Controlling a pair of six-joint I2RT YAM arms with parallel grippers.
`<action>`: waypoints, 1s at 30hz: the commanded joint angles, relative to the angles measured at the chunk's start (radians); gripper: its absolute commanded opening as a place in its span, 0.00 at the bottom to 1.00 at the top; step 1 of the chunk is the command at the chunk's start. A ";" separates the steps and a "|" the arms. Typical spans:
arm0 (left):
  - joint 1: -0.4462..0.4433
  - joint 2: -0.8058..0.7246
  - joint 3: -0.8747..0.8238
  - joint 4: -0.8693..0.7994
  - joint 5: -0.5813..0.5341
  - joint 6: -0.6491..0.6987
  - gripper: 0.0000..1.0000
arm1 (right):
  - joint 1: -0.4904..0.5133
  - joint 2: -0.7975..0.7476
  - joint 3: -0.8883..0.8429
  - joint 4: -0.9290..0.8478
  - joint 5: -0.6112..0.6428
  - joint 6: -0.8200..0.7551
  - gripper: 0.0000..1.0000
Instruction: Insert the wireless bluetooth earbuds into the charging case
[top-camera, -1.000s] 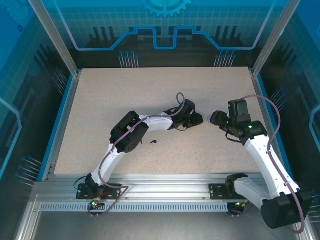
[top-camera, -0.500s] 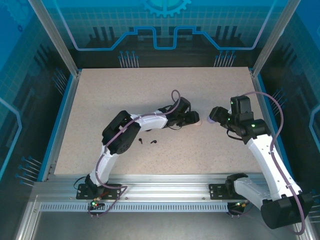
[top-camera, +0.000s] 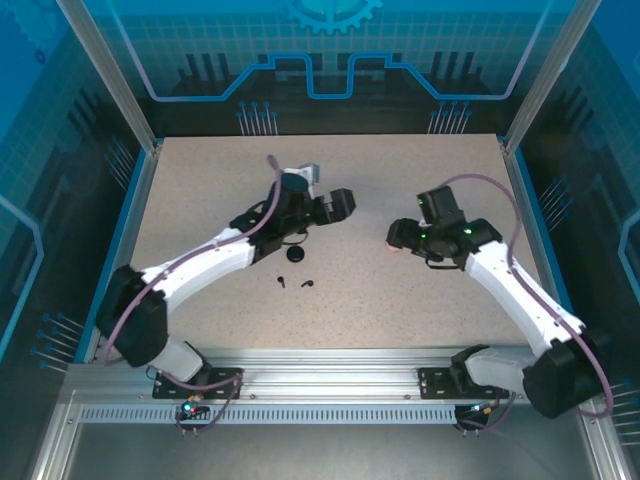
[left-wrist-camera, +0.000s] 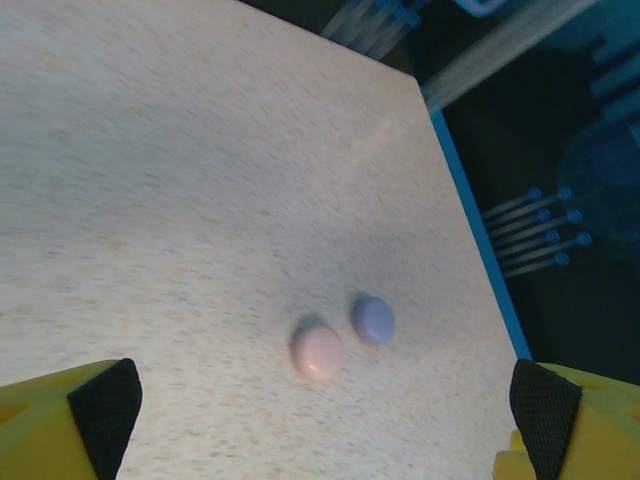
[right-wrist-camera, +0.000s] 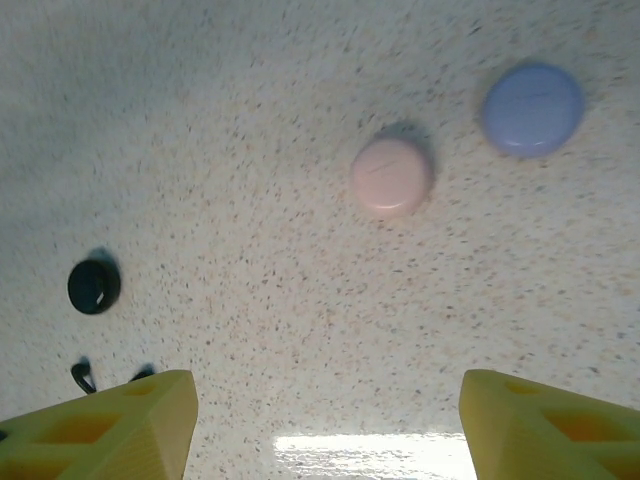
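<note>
Holding left gripper and right gripper spread wide and empty above the table, leaving two black earbuds lying loose just beside the black case, with pink case and purple case near each other farther right.

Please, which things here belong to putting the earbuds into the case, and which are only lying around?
Belong to the job:
- black earbuds, two of them
- black round case, close beside them

Probably only lying about at this moment:
- pink round case
- purple round case, next to the pink one, both well apart from the black set
</note>
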 joint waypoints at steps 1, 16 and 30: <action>0.061 -0.114 -0.112 -0.021 -0.061 0.046 0.99 | 0.074 0.096 0.088 0.023 0.050 0.006 0.71; 0.358 -0.435 -0.346 -0.108 -0.093 -0.063 0.99 | 0.335 0.735 0.649 -0.174 0.109 0.002 0.73; 0.490 -0.528 -0.444 -0.140 -0.088 -0.133 0.99 | 0.442 1.129 1.066 -0.376 0.170 0.096 0.76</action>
